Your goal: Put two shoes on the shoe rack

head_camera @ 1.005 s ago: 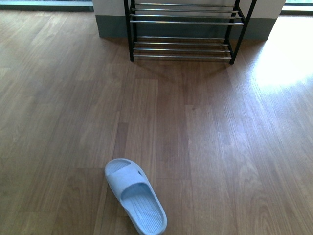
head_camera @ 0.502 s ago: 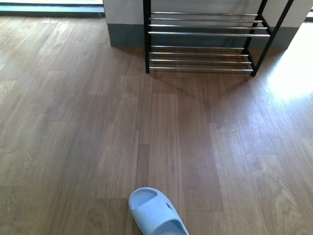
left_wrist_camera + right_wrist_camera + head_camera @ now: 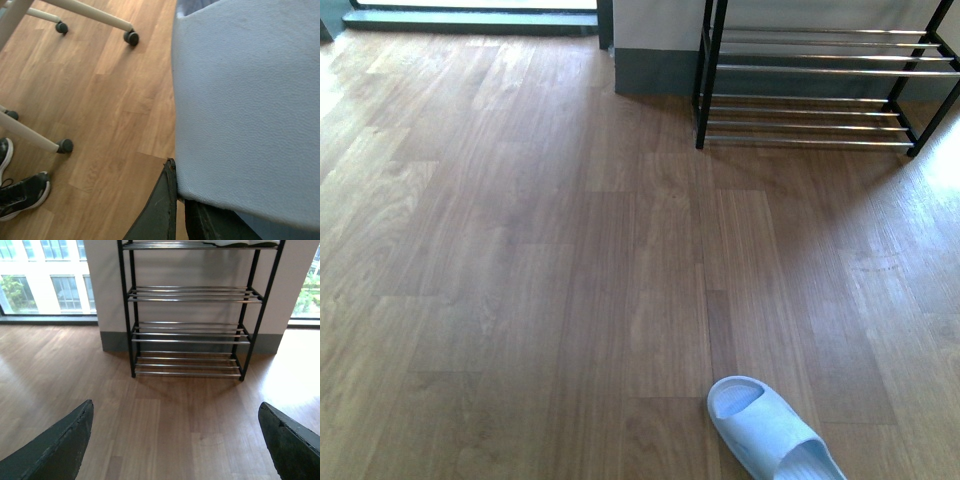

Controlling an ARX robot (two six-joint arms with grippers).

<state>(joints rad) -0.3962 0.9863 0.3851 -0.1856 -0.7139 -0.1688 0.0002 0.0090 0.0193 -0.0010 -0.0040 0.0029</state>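
A pale blue slide (image 3: pixel 770 435) lies on the wood floor at the bottom right of the front view, toe toward the rack. The shoe rack (image 3: pixel 820 70), with a black frame and chrome rods, stands at the far right against the wall. It shows whole in the right wrist view (image 3: pixel 190 332), with something white on its top tier (image 3: pixel 245 242). My left gripper (image 3: pixel 180 200) is shut on the edge of a pale blue slide (image 3: pixel 250 100), held well above the floor. My right gripper (image 3: pixel 175 440) is open and empty, facing the rack. No grey sneakers show.
White furniture legs on black casters (image 3: pixel 131 36) stand on the floor below the left gripper, with a pair of black sneakers (image 3: pixel 22 195) beside them. A white wall with a grey skirting (image 3: pixel 655 70) is behind the rack. Windows (image 3: pixel 45 285) flank the wall.
In the front view the rack and the floor slide have shifted to the right. The slide now sits lower in the frame and is partly cut off.
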